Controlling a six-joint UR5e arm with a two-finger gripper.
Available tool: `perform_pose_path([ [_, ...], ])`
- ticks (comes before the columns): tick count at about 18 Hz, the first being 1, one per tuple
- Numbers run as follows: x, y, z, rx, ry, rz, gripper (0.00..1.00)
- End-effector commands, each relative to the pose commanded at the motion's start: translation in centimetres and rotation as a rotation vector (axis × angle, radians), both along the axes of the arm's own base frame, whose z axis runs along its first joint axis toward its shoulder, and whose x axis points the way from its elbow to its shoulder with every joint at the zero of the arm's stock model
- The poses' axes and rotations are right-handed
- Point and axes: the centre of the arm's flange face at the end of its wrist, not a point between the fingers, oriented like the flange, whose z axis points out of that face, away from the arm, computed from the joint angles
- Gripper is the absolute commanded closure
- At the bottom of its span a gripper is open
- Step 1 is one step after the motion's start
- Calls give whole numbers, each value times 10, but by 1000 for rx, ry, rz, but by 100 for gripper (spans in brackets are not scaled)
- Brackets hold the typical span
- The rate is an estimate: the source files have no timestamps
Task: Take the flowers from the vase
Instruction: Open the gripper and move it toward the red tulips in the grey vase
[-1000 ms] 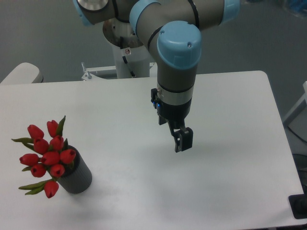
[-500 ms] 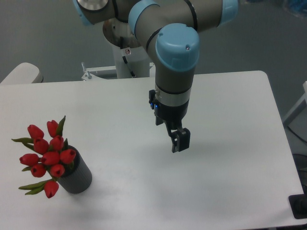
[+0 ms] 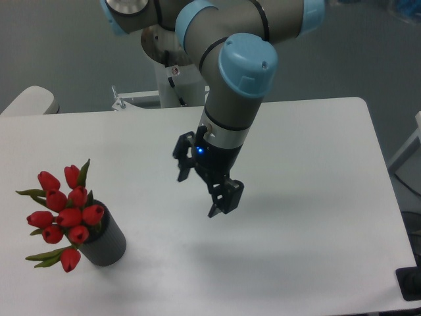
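The flowers (image 3: 64, 214) are a bunch of red closed tulip buds with narrow green leaves, standing in the vase (image 3: 105, 243) at the front left of the table. The vase is a short dark grey ribbed cylinder, and the buds spread wider than its mouth. My gripper (image 3: 223, 199) hangs above the middle of the table, well to the right of the flowers and apart from them. It is tilted, with its fingertips pointing down and to the left. The two dark fingers stand wide apart with nothing between them.
The white table (image 3: 316, 164) runs to a rounded right edge and a front edge near the bottom of the view. The robot's white base (image 3: 174, 79) stands behind the table's far edge. A pale rounded object (image 3: 29, 102) sits at the far left.
My gripper has swung left and slightly down towards the flowers, and the wrist has rotated and tilted. The flowers and vase have not moved.
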Motion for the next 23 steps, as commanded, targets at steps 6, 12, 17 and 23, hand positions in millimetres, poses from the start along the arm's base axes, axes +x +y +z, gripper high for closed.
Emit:
perform_pose_path([
  [6, 29, -10, -29, 178, 6, -11, 0],
  [12, 62, -26, -53, 192, -49, -1, 0],
  [17, 74, -8, -51, 262, -77, -16, 0],
  [23, 86, 21, -65, 313, -108, -23, 0],
])
